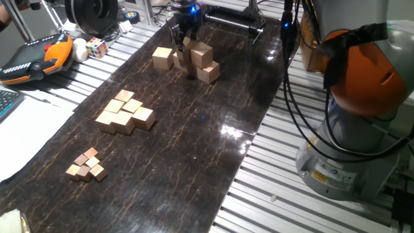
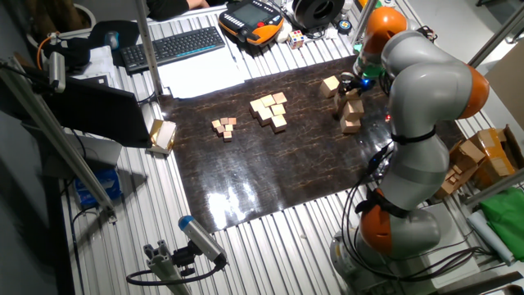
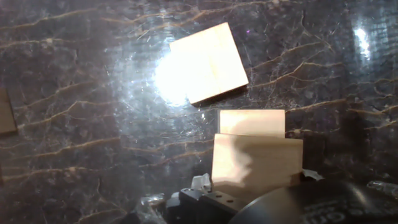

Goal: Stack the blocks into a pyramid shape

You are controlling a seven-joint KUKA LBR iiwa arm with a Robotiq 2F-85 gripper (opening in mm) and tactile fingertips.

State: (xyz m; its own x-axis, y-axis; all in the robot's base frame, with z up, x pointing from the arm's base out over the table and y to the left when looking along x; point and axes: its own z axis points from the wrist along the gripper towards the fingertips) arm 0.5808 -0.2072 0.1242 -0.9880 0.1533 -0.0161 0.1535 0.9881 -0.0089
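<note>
My gripper (image 1: pixel 185 40) hangs at the far end of the dark mat over the large tan blocks. It looks shut on one block (image 1: pixel 187 44), which fills the lower hand view (image 3: pixel 257 163) between the fingertips (image 3: pixel 198 183). Below it, another block (image 3: pixel 252 122) sits just beyond the held one, and a third (image 3: pixel 208 62) lies flat on the mat, apart. In the fixed view one block (image 1: pixel 162 58) stands alone at the left. A two-high stack (image 1: pixel 202 55) with a block at its foot (image 1: pixel 208 72) stands at the right. The same cluster (image 2: pixel 352 115) shows in the other fixed view.
Medium tan cubes (image 1: pixel 126 113) are heaped mid-mat and tiny tan cubes (image 1: pixel 86 165) lie nearer the front. A teach pendant (image 1: pixel 32 58), a Rubik's cube (image 1: pixel 97 46) and a keyboard (image 2: pixel 176 45) sit off the mat. The robot base (image 1: pixel 349 116) stands at the right.
</note>
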